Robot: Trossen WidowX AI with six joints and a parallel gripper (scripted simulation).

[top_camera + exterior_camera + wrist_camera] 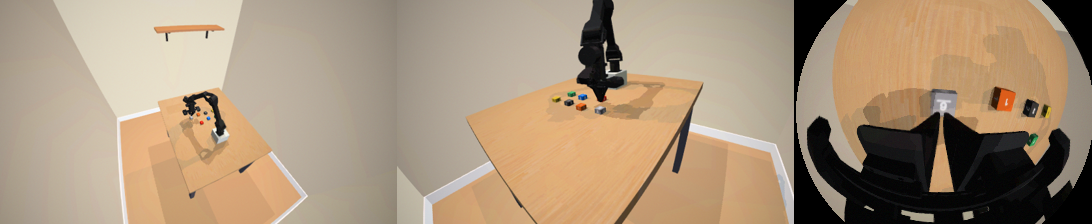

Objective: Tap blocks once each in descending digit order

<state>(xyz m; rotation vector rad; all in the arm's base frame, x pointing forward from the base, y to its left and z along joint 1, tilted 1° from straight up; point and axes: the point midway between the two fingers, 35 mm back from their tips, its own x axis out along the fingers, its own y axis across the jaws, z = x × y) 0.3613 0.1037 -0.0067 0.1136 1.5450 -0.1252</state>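
My gripper (192,114) (601,101) (941,116) is shut and empty, its tips pointing down above the table near the grey block (191,118) (600,110) (945,98). The grey block's digit looks like a barred 6 or 9; I cannot tell which. The orange block (198,114) (580,107) (1005,99) shows a 1. The black block (569,102) (1031,108), yellow block (556,99) (1047,111) and green block (571,94) (1033,140) have unclear digits. The blue block (208,118) (582,97) and red block (202,122) are outside the wrist view.
The arm's white base (220,138) (621,79) stands on the wooden table (241,143) (543,140), behind the blocks in the exterior view. The orange block is the grey one's nearest neighbour. A wall shelf (189,29) hangs high beyond the table.
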